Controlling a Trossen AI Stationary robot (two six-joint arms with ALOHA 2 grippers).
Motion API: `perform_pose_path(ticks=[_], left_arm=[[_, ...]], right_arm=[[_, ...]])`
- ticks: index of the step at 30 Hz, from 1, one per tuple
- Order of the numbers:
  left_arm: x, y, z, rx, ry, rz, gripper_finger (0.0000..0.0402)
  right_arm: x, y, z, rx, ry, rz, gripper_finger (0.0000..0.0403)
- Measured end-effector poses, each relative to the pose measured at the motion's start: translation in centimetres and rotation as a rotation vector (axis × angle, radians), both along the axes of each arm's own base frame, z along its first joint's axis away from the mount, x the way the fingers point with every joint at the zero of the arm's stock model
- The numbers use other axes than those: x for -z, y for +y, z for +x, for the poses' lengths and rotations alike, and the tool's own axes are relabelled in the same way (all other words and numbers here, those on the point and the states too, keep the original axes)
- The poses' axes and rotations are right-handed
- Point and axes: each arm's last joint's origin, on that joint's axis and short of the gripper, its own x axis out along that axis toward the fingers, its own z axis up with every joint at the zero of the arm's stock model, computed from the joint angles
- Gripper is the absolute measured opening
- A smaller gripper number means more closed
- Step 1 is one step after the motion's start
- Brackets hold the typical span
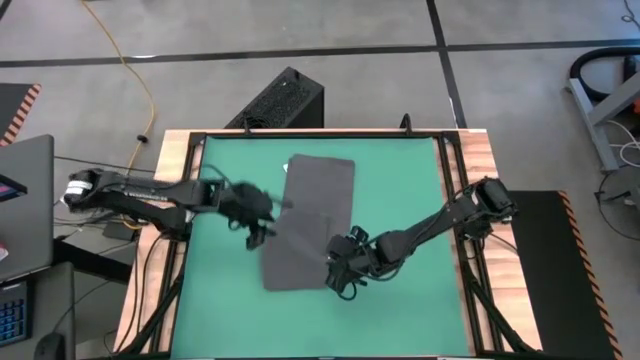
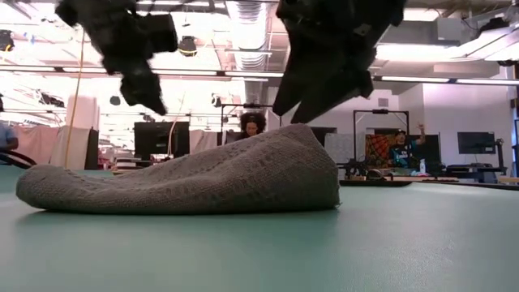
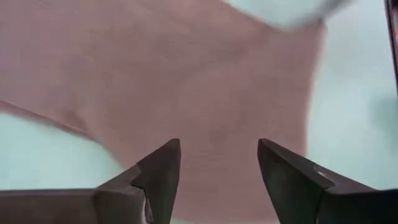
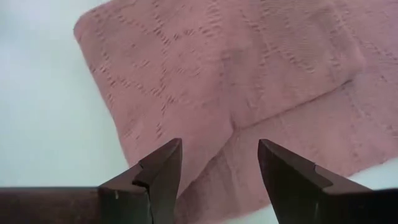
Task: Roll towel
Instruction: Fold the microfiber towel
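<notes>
The dark grey towel (image 1: 315,200) lies on the green mat (image 1: 400,170), running from the far middle toward the near edge, with a crease across its middle. In the low view the towel (image 2: 203,178) humps up at its right side. In the right wrist view the towel (image 4: 249,74) shows one layer folded over another. My left gripper (image 1: 262,228) is open at the towel's left edge, above it (image 2: 150,97), with the cloth (image 3: 205,81) ahead of its fingers (image 3: 165,168). My right gripper (image 1: 338,270) is open over the towel's near right corner, just above the hump (image 2: 296,109).
The mat has bare room to the left and right of the towel. Wooden table strips and black frame rails (image 1: 455,190) border it. A black box (image 1: 280,100) stands beyond the far edge and a laptop (image 1: 25,200) at the left. People show in the room behind (image 2: 253,123).
</notes>
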Motion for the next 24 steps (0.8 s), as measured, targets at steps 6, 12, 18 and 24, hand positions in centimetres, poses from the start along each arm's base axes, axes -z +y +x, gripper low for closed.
perform_pose_path(ticks=[6,12,18,24], left_arm=[[1.0,4.7,-0.2,0.051,0.016,0.028,0.0199],[3.3,5.6,1.3,0.189,0.041,0.069,0.0199],[5.0,7.6,2.4,0.137,0.053,0.121,0.0199],[7.3,8.8,2.8,0.229,0.064,0.035,0.0199]], right_arm=[[-0.4,-1.1,0.8,0.031,-0.048,0.025,0.0234],[-0.6,-1.3,1.2,0.086,-0.088,0.079,0.0234],[-0.6,-0.8,1.1,0.108,-0.104,0.115,0.0234],[-0.6,-0.7,1.0,0.115,-0.108,0.124,0.0233]])
